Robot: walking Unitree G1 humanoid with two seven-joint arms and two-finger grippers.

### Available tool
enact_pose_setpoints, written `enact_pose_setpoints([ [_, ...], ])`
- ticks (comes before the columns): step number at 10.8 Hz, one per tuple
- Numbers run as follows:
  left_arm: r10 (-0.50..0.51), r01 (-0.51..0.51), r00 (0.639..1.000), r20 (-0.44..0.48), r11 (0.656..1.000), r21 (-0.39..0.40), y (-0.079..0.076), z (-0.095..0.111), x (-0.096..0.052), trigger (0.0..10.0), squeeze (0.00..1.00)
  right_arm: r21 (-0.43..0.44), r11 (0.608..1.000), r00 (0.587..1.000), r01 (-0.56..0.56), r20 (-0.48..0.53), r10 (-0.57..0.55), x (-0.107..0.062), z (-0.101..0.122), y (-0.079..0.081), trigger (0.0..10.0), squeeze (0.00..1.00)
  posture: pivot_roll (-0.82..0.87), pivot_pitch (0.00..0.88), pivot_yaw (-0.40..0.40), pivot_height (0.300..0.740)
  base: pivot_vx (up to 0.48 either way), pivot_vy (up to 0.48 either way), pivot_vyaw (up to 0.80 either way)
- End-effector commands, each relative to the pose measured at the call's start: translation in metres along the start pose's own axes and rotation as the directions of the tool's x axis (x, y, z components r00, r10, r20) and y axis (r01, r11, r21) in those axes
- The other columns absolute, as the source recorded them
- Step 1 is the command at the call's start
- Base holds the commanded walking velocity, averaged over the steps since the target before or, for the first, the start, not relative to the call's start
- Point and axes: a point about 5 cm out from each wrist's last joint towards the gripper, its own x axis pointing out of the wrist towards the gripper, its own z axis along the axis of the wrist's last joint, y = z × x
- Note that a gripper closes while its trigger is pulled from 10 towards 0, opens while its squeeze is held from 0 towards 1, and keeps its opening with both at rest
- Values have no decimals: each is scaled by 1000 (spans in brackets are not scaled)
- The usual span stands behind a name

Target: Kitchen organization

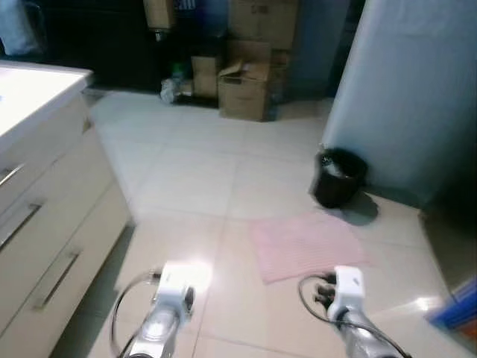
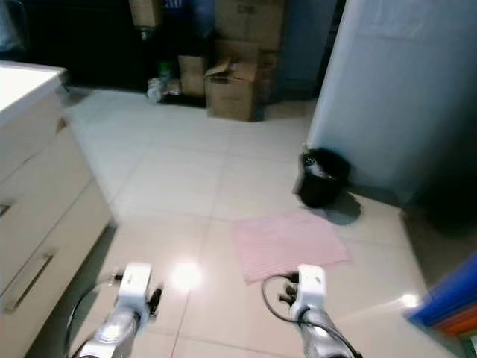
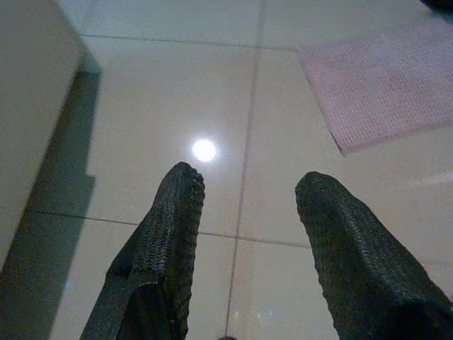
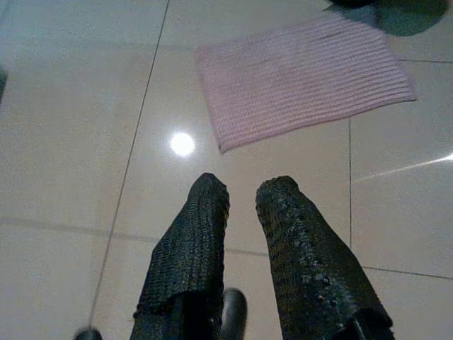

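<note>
A slip or stumble is judged the main risk: the glossy tiled floor (image 1: 201, 179) is crossed with a loose pink mat (image 1: 305, 242) that could slide underfoot, and the black bin (image 1: 339, 177) beside the tall grey appliance (image 1: 410, 89) could be knocked. A white drawer cabinet (image 1: 45, 224) stands on the left; cardboard boxes (image 1: 246, 89) are stacked against the far wall. No item to organize is held. The left gripper (image 3: 244, 212) is spread wide and empty; the right gripper (image 4: 241, 212) is nearly closed on nothing.
</note>
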Motion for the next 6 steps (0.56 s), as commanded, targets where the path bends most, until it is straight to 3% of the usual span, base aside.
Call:
enact_pose_setpoints([
  [1, 24, -24, 1000, -20, 1000, -9, 5, -8, -2, 10000, 0, 1, 1000, 1000, 2, -10, -2, 0, -2, 2, 10000, 0, 147, 0, -24, 740, 0, 0, 800],
  [6, 36, -36, 997, -66, 999, 2, 13, -27, -10, 10000, 0, 10, 999, 998, -46, -38, 47, -2, -14, 14, 10000, 0, 148, 0, -3, 740, 0, 0, 800],
])
